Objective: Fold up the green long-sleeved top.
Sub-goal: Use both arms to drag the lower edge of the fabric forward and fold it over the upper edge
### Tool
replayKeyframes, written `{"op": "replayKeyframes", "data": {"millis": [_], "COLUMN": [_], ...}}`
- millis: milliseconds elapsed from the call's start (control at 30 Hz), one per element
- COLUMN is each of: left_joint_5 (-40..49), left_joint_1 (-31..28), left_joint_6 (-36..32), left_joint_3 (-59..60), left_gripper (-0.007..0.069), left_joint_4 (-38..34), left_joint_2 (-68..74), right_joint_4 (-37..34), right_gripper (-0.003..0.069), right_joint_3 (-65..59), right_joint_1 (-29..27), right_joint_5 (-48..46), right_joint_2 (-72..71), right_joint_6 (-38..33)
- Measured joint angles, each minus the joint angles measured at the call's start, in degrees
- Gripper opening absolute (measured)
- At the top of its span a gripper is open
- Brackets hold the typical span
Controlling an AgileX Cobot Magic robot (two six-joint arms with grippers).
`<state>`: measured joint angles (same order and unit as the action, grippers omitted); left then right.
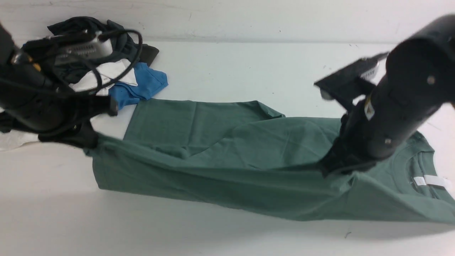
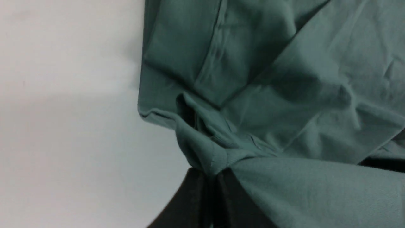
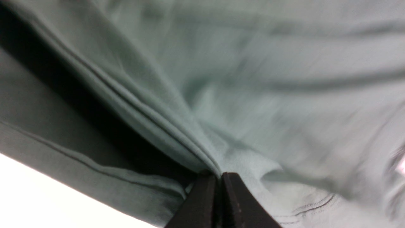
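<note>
Table (image 1: 227, 71): green top (image 1: 227, 153) clamped in left end effector (image 1: 89, 142), right end effector (image 1: 330, 168).

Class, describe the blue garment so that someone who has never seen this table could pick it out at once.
Start at the white table and the green long-sleeved top spread across it. Beyond the top's left end, toward the back wall, the blue garment lies bunched. It is the only bright blue piece, lying next to a white cloth and a dark garment.
</note>
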<state>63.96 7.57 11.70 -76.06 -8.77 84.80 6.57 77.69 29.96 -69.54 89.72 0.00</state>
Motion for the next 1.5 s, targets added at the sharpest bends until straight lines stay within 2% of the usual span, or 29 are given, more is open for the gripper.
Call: {"op": "replayKeyframes", "data": {"millis": [100, 133, 233, 500, 667, 833, 933, 1100, 1133, 1167, 1267, 1333, 1400, 1500], "left_joint_5": [0.3, 0.6, 1.6, 5.4, 5.5, 5.4, 5.3, 5.0, 5.0, 5.0, 5.0, 5.0, 6.1, 7.0], "left_joint_1": [-0.3, -0.6, -1.0, -4.3, -5.6, -6.0, -6.0, -6.0, -6.0, -6.0, -6.0, -6.0, -6.1, -6.2], "left_joint_6": [1.1, 1.5, 2.1, 4.7, 5.1, 5.1, 5.1, 5.8, 5.8, 5.8, 6.1, 6.2, 6.2, 6.1], "left_joint_3": [-6.1, -11.4, -20.3, -44.8, -52.5, -54.3, -54.3, -54.3, -54.3, -54.4, -54.4, -54.4, -54.9, -56.4], "left_gripper": [0.0017, 0.0017, 0.0017, 0.0017, 0.0017, 0.0017, 0.0021, 0.0090, 0.0094, 0.0131, 0.0230, 0.0262, 0.0332, 0.0353], "left_joint_4": [-0.1, -0.1, -0.1, 0.0, 0.0, 0.7, 2.0, 4.1, 4.1, 4.7, 7.3, 8.8, 12.1, 13.5], "left_joint_2": [4.8, 8.7, 15.4, 36.8, 46.1, 50.7, 51.7, 52.0, 52.0, 52.0, 51.8, 51.7, 50.8, 49.0], "right_joint_4": [-2.1, -3.8, -5.9, -6.6, -6.6, -6.6, -6.6, -5.8, -5.8, -5.8, -5.0, -4.4, -3.2, -1.8], "right_gripper": [0.0006, 0.0006, 0.0006, 0.0006, 0.0006, 0.0016, 0.0057, 0.0259, 0.0259, 0.0328, 0.0442, 0.0478, 0.0526, 0.0535], "right_joint_3": [6.3, 11.0, 18.8, 41.4, 49.9, 52.5, 52.7, 52.7, 52.7, 52.7, 52.7, 52.7, 53.8, 55.9], "right_joint_1": [-3.5, -5.6, -8.0, -11.6, -11.9, -11.9, -11.9, -11.9, -11.9, -11.9, -11.9, -11.9, -11.9, -11.9], "right_joint_5": [-0.6, -1.1, -1.6, -1.7, -0.8, 2.3, 4.0, 9.3, 9.4, 9.9, 8.4, 6.9, 2.0, -1.4], "right_joint_2": [3.0, 6.6, 13.2, 34.3, 42.0, 45.7, 46.9, 47.8, 47.8, 47.8, 47.1, 46.3, 44.0, 40.9], "right_joint_6": [-3.6, -6.8, -10.0, -11.8, -11.9, -11.9, -11.4, -8.2, -8.1, -6.9, -5.8, -5.7, -5.5, -5.5]}}
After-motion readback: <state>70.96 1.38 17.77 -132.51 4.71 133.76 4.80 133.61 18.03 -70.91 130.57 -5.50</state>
